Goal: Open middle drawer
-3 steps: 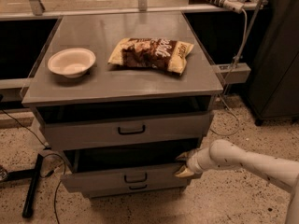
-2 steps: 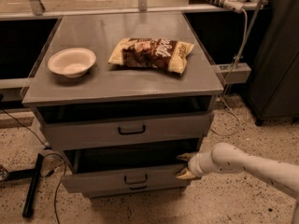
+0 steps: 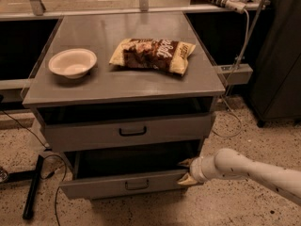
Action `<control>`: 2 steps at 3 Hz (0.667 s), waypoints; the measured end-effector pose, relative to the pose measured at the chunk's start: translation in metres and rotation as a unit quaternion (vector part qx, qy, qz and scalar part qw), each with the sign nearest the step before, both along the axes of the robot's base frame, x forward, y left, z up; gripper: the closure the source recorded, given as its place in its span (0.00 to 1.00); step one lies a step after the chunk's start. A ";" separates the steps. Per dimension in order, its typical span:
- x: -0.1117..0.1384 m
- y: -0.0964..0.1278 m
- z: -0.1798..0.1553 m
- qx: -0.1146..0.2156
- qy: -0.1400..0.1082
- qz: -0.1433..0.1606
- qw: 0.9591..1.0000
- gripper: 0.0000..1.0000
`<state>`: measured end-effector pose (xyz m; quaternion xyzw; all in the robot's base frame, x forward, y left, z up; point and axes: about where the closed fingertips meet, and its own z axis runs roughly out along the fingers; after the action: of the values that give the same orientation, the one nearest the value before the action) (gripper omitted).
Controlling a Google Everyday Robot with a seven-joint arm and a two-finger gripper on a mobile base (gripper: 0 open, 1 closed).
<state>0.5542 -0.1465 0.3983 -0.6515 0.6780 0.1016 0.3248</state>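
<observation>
The middle drawer [image 3: 94, 188] is the lower grey drawer front with a small black bar handle [image 3: 136, 185]. It stands pulled out, with a dark opening above it. My gripper [image 3: 186, 172] reaches in from the right on a white arm [image 3: 249, 171] and sits at the right end of this drawer front. Its two tan fingers stand apart, one above [image 3: 185, 163] and one below [image 3: 186, 180] the front's top edge. The drawer above [image 3: 84, 136] also shows a dark gap over its front.
On the grey cabinet top [image 3: 141, 86] lie a white bowl [image 3: 72, 62] and a bag of chips [image 3: 151, 54]. A black bar [image 3: 33, 187] and cables lie on the speckled floor at the left. A dark cabinet [image 3: 277, 55] stands at the right.
The middle drawer front has come out a little further toward the camera, and my gripper has moved slightly down and forward with it.
</observation>
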 end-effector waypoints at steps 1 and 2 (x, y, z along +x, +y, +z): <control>-0.009 -0.004 0.000 0.002 -0.001 -0.002 1.000 1.00; -0.009 -0.004 0.001 0.002 -0.001 -0.002 1.000 1.00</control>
<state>0.5448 -0.1501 0.3994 -0.6497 0.6788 0.1013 0.3268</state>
